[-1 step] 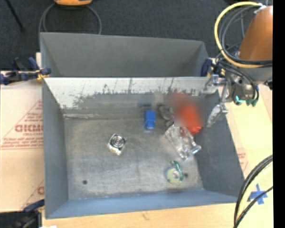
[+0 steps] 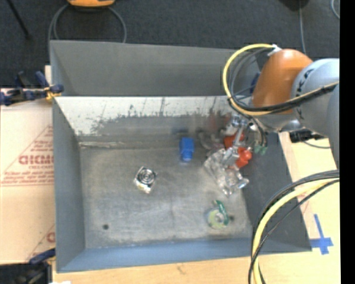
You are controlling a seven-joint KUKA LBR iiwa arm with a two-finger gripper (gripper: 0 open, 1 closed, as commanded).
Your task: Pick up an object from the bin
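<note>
Gripper (image 2: 236, 142) low at the right of the grey metal bin (image 2: 65, 176), over a clear crumpled plastic piece (image 2: 228, 173); its grip, can't tell. Small blue cylinder (image 2: 187, 148) nearby, silvery round piece (image 2: 145, 178) mid-floor, green-and-white disc (image 2: 218, 216) toward the front.

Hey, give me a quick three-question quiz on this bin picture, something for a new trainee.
1. True or false: the blue block lies apart from the silver round thing.
2. Which lies nearest the hand? A) blue block B) clear plastic thing C) silver round thing
3. Fill in: the green-and-white thing lies toward the view's ____ edge.
Key: 1 true; 2 B; 3 bottom.
</note>
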